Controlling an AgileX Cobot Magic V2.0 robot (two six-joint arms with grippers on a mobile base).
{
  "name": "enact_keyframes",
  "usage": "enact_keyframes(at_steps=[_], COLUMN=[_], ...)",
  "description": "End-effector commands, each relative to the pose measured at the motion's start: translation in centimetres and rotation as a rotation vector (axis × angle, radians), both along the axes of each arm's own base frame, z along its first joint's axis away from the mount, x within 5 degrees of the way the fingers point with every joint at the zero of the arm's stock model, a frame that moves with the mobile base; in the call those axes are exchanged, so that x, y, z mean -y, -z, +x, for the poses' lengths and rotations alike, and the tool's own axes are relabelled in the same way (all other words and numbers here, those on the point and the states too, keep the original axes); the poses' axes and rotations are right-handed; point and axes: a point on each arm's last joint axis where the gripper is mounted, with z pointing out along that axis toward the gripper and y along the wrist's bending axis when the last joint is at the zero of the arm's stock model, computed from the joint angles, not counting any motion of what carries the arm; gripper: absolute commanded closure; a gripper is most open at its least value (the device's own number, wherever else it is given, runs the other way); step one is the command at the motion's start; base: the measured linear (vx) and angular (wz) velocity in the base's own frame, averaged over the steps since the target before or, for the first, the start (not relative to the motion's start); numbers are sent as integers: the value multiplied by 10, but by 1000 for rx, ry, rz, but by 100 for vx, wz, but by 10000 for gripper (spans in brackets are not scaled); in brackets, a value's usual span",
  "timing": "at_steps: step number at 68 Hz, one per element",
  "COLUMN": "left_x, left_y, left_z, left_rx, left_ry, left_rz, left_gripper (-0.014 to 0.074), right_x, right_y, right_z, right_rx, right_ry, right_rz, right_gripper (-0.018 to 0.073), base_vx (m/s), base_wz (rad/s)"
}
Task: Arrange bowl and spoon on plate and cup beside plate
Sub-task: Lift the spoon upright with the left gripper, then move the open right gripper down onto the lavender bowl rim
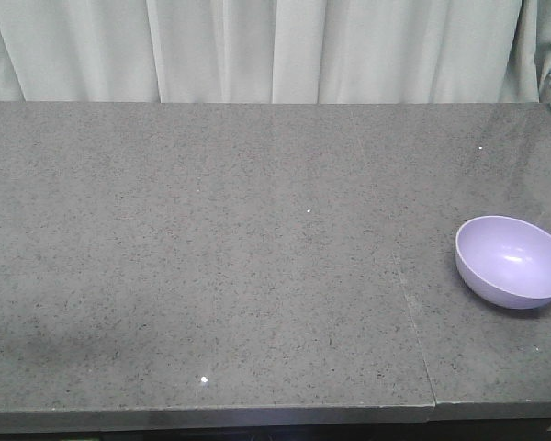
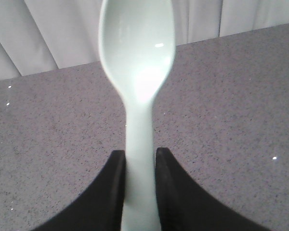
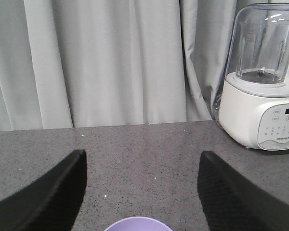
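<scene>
A lavender bowl sits upright at the right end of the grey counter, and its far rim shows at the bottom of the right wrist view. My right gripper is open, its black fingers wide apart on the near side of the bowl, still short of it. My left gripper is shut on the flat handle of the mint-green spoon, whose scoop points away over the counter. Neither arm shows in the front view. The plate and the cup are out of view.
A white blender with a clear jug stands at the counter's far right corner. Pale curtains hang along the back edge. A seam runs across the counter left of the bowl.
</scene>
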Motion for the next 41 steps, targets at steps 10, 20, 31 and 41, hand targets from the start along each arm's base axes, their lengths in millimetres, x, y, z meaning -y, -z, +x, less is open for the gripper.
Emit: enact_keyframes(at_steps=[10,20,31,41], left_x=[-11,-13,-12,-12], left_y=[-2,-7,-7,-7], left_z=[-22,-26,-26,-26], left_rx=[183,223,227,227], left_ry=[53,68,70,71], left_rz=[3,-10,-11,-11], left_gripper=[604,604,604,604], right_x=[0,0,0,0], right_y=[-19,-18,-18,-18], right_z=[-1,-1,-1,-1], right_rx=[126,122,120,118], right_ry=[-8,-8,-7,-7], right_rz=[-15,-11,-13,-8], right_gripper=[71,71,71,73], base_vx=[0,0,0,0], base_wz=[0,0,0,0])
